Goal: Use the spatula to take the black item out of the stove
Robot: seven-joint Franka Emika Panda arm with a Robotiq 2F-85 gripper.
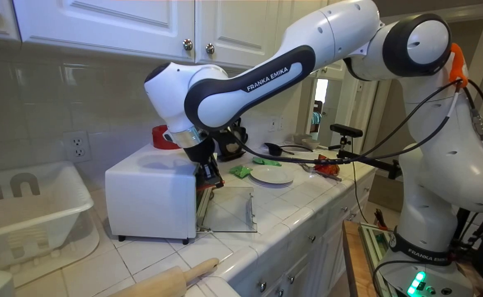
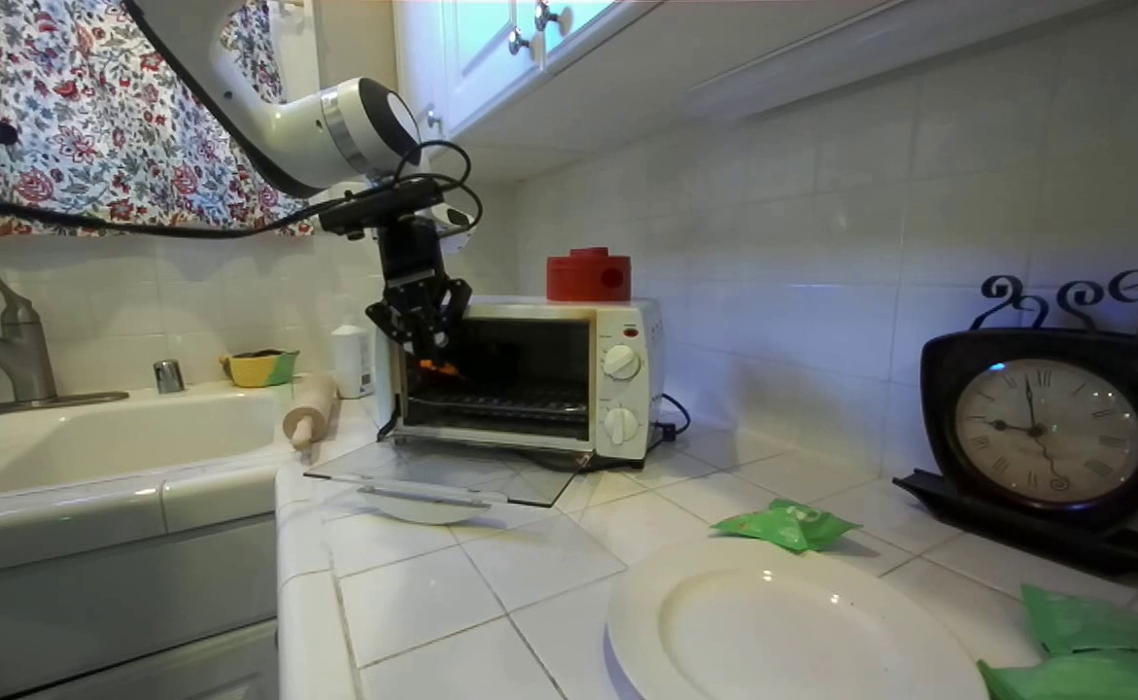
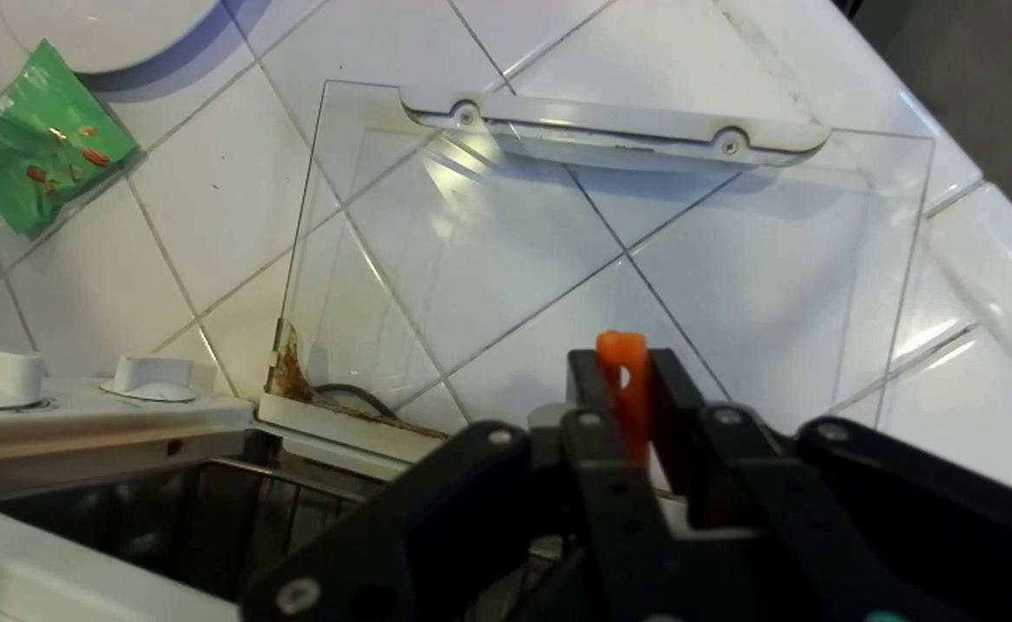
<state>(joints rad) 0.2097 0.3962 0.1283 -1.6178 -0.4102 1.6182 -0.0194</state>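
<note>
Lower right of centre in the wrist view, the black two-fingered pincer [image 3: 629, 369] is clamped on a slim orange spatula handle [image 3: 621, 350]. Left of centre in an exterior view, the small white box-shaped stove [image 1: 150, 198] stands on the white tiled desk [image 1: 202, 249], clear glass door [image 1: 233, 210] folded down, red cylindrical piece [image 1: 163, 138] on top. The black item cannot be told apart in the stove's dark interior.

In an exterior view, the surface [image 2: 432, 588] is glossy tile, the stove door [image 2: 457, 465] smooth glass, the rolling pin [image 2: 311, 403] matt wood, the upper-left curtain [image 2: 73, 151] cloth.
</note>
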